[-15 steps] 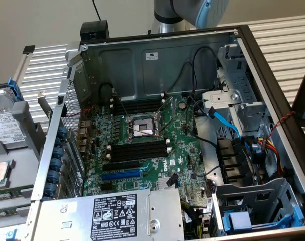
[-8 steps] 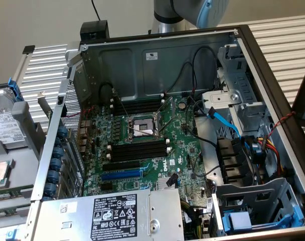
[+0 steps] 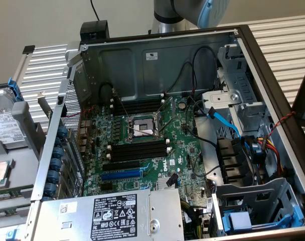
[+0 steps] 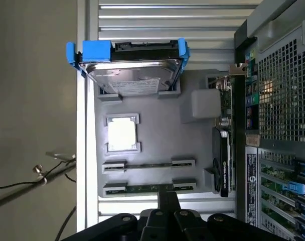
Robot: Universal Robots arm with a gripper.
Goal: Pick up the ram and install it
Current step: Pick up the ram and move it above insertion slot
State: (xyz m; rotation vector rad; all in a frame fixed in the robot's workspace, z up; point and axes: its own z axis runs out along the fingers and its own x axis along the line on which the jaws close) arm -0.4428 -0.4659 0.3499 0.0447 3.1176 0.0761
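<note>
The ram (image 4: 142,189) is likely handling as a light, stiff yet fragile stick, so taking it across its 2 flat faces near the middle, clear of the contact edge, is looking safest. It is showing as a long, thin green strip standing on edge in a cradle (image 4: 114,191) of the grey tray (image 4: 157,130), beyond the processor chip (image 4: 122,134) from the hard drive (image 4: 135,70). The tray is sitting at the exterior view's left of the computer case (image 3: 142,70). The hand (image 4: 167,198) is hovering high above the tray, closed and gripping nothing visible.
</note>
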